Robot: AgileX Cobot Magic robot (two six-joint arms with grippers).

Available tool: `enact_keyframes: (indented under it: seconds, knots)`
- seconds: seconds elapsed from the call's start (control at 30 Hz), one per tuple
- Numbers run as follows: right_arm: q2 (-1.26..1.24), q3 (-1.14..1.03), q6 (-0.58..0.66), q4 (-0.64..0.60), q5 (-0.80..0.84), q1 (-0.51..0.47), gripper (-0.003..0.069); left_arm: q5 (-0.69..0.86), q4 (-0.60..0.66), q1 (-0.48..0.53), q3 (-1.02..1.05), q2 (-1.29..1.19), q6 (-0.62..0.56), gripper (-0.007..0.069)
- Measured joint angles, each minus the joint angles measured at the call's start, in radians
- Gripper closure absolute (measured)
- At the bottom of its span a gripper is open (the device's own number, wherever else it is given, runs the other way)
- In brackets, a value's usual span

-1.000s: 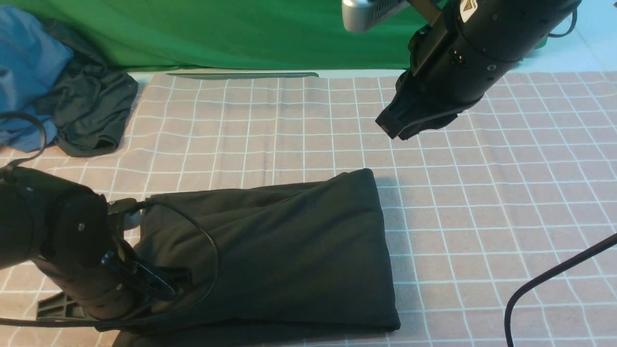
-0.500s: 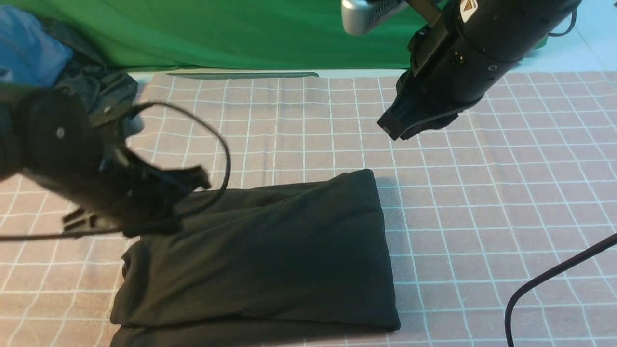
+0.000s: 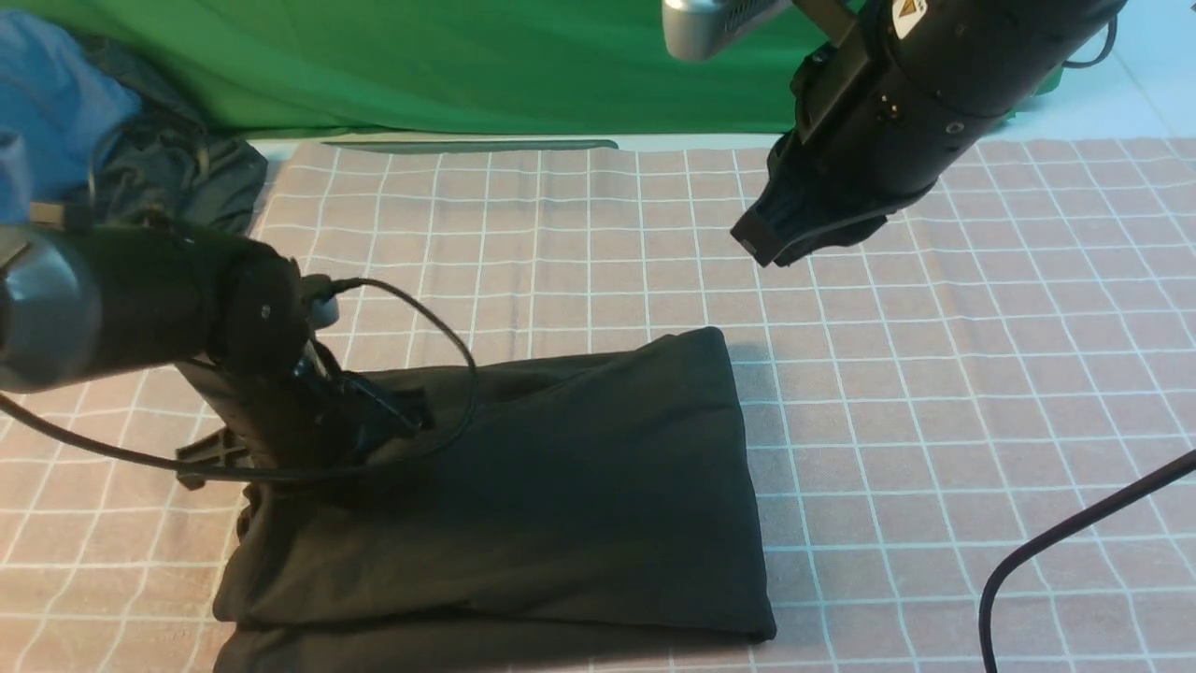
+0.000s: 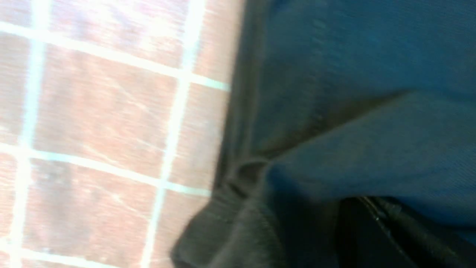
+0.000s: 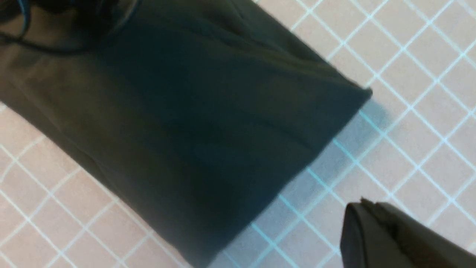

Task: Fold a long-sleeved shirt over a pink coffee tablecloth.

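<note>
Fingers together on both grippers: left gripper point(image 3: 397, 416) low on the shirt's point(image 3: 561, 505) left part, right gripper point(image 3: 761, 245) raised, holding nothing. Shirt folded, lying on the tablecloth point(image 3: 934, 393), near edge. Behind, green fabric point(image 3: 420, 65), blue cloth point(image 3: 47, 121).

The pink coffee tablecloth point(image 3: 934, 374) lies bare to the right of the folded long-sleeved shirt point(image 3: 561, 505) and across the far rows up to the green fabric point(image 3: 448, 65), leaving wide passage there. The left gripper point(image 3: 411, 416), closed, sits low over the shirt's left end, its cable point(image 3: 439, 327) looping above the cloth. The right gripper point(image 3: 761, 245), closed, hangs above the far right squares. A blue cloth point(image 3: 47, 103) and a dark garment point(image 3: 187, 178) crowd the far left corner.
</note>
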State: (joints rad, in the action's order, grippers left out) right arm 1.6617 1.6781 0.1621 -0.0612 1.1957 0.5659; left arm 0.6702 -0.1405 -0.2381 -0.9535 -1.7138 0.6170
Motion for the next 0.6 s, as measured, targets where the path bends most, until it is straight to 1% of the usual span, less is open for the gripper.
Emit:
enact_keyframes:
  seconds: [0.1,0.17,0.23,0.3,0.33,0.43,0.47,0.5,0.6]
  knots:
    - [0.000,0.000,0.000,0.002,0.013,-0.017,0.0620,0.007,-0.016,0.000,0.000,0.014,0.015,0.0611]
    - [-0.006,0.000,0.000,0.005,0.016,-0.025,0.0620,0.009,0.001,0.000,0.000,0.056,0.017,0.0611]
    - [-0.017,0.000,0.000,0.004,0.019,-0.027,0.0620,0.010,0.084,0.000,0.000,0.118,-0.029,0.0611]
    - [-0.025,-0.001,0.000,0.004,0.019,-0.027,0.0620,0.010,0.216,-0.008,0.000,0.175,-0.126,0.0611]
    - [-0.029,-0.001,0.000,0.004,0.020,-0.027,0.0620,0.010,0.260,-0.016,0.000,0.190,-0.176,0.0611]
    - [-0.035,-0.016,0.000,0.004,0.020,-0.029,0.0620,0.010,0.466,-0.071,0.000,0.232,-0.326,0.0611]
    - [-0.035,-0.018,0.000,0.004,0.016,-0.031,0.0620,0.010,0.474,-0.081,0.000,0.233,-0.331,0.0611]
    - [-0.035,-0.033,0.000,0.003,0.004,-0.033,0.0620,0.009,0.515,-0.117,0.001,0.229,-0.357,0.0611]
    - [-0.035,-0.071,-0.002,0.002,-0.040,-0.059,0.0620,-0.012,0.546,-0.200,0.025,0.192,-0.362,0.0611]
